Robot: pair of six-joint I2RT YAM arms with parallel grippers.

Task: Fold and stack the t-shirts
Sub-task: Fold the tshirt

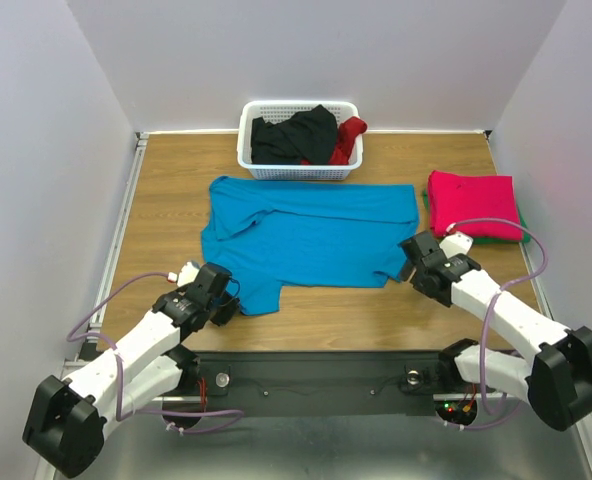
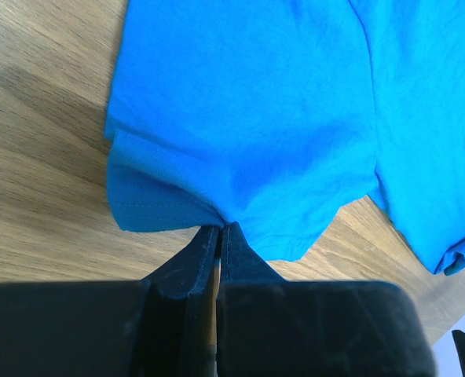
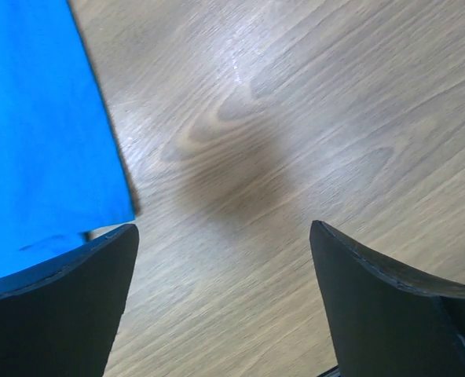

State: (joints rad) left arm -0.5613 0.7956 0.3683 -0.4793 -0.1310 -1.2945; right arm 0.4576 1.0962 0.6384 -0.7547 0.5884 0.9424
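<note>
The soft, bright turquoise-blue cloth t-shirt (image 1: pixel 306 235) lay spread on the wooden bench (image 1: pixel 171 200). The left gripper (image 2: pixel 219 232) had its jaws clamped on the shirt's 7 o'clock corner. The right gripper (image 3: pixel 225 236) was at the 4 o'clock corner, jaws apart, with the cloth edge at their 9 o'clock.

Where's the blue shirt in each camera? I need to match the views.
Top external: turquoise shirt spread mid-frame, in front of the basket.
Left wrist: shirt fills the upper frame; left hand pinches its edge.
Right wrist: shirt at upper left only, beside the open right hand.
Shared landmark: wood tabletop.
</note>
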